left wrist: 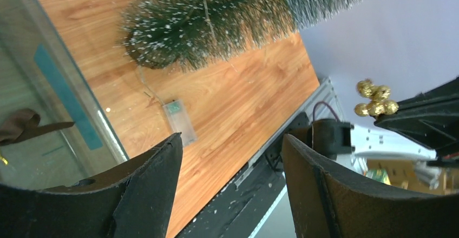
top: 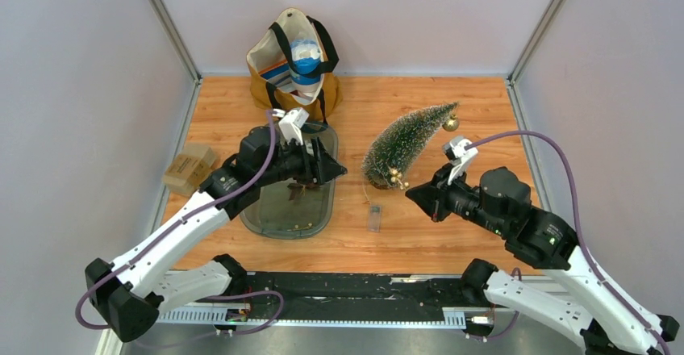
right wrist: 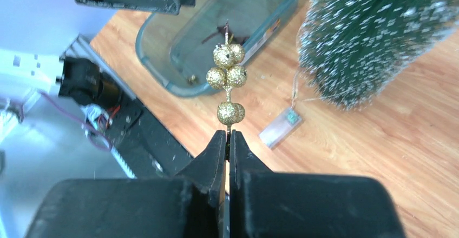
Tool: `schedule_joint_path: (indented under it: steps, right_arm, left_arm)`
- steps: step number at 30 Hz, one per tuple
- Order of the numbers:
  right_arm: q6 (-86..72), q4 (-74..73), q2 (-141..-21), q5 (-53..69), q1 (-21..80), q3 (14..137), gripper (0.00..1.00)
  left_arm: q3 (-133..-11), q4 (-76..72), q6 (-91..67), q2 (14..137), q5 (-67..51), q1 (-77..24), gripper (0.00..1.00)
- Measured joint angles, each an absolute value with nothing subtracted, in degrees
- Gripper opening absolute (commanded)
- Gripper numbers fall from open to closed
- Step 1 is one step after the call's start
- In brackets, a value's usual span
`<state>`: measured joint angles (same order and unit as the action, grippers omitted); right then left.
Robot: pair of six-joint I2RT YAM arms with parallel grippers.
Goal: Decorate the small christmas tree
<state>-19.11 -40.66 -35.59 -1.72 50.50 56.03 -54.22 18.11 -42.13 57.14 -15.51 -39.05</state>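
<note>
The small christmas tree (top: pixel 406 141) stands upright on the wooden table, with a gold ball (top: pixel 450 123) near its tip. My right gripper (right wrist: pixel 227 136) is shut on the thin stem of a gold glitter berry sprig (right wrist: pixel 228 74), held in the air in front of the tree. The sprig (top: pixel 394 180) hangs well clear of the lower needles. My left gripper (left wrist: pixel 230 143) hovers open and holds nothing at the right edge of the clear tray (top: pixel 278 219), facing the sprig (left wrist: pixel 375 99).
A small clear battery box (top: pixel 373 218) on a thin wire lies in front of the tree. The tray holds a brown item (left wrist: pixel 20 126) and small gold bits. A yellow tote bag (top: pixel 293 64) stands at the back. Cardboard boxes (top: pixel 190 169) sit at the left.
</note>
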Motion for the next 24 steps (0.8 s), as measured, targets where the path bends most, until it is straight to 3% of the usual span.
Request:
schedule_joint_path:
  steps: [7, 19, 22, 24]
  right_arm:
    - [-15.40, -47.22, -41.45, 11.44, 48.93, 58.15, 0.01]
    - [-12.45, -49.47, -44.16, 24.40, 48.93, 60.01, 0.01]
    - [-12.12, -49.47, -44.93, 26.37, 48.93, 60.01, 0.02]
    - [-12.08, -49.45, -45.58, 27.18, 48.93, 60.01, 0.02]
  left_arm:
    - [-58.39, 17.41, -34.79, 60.71, -24.91, -39.81, 0.75]
    - [-60.75, 18.37, -25.08, 64.53, -46.06, -40.91, 0.62]
    - [-60.75, 18.70, -23.64, 64.58, -50.04, -40.91, 0.51]
    - [-60.75, 18.72, -22.94, 64.84, -52.84, -40.91, 0.49]
